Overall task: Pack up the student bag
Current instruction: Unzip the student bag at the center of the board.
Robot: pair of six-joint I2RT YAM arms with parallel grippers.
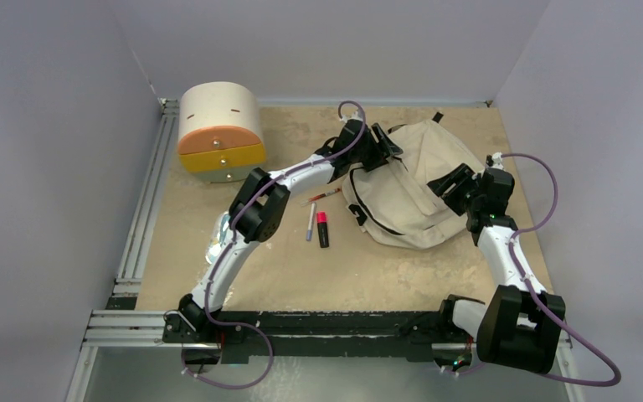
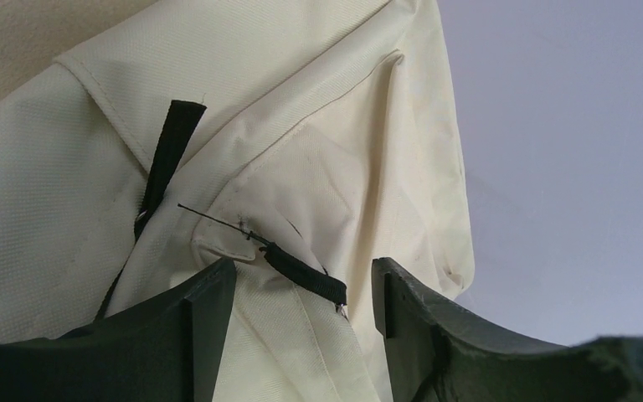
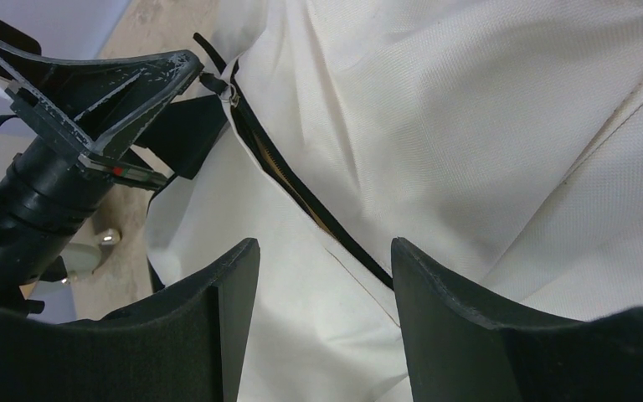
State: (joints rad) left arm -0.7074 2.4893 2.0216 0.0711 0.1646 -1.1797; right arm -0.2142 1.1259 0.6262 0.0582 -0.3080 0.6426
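Straddling student bag (image 1: 410,201) edges, left fingers (image 2: 201,335) and right fingers (image 3: 218,335) spread, gripping nothing

I am seeing the student bag (image 1: 410,197), a soft cream backpack with black straps, lying crumpled between my grippers. Its fabric is sitting between the spread fingers of the left gripper (image 2: 304,280), and its black zipper line is running just ahead of the right gripper (image 3: 325,251).

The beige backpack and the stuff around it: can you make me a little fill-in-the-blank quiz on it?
The backpack has ____ zipper lines.
The round drawer box has an orange front above a ____ one.
In the top view, the highlighter lies to the ____ of the backpack.
Missing words: black; yellow; left.
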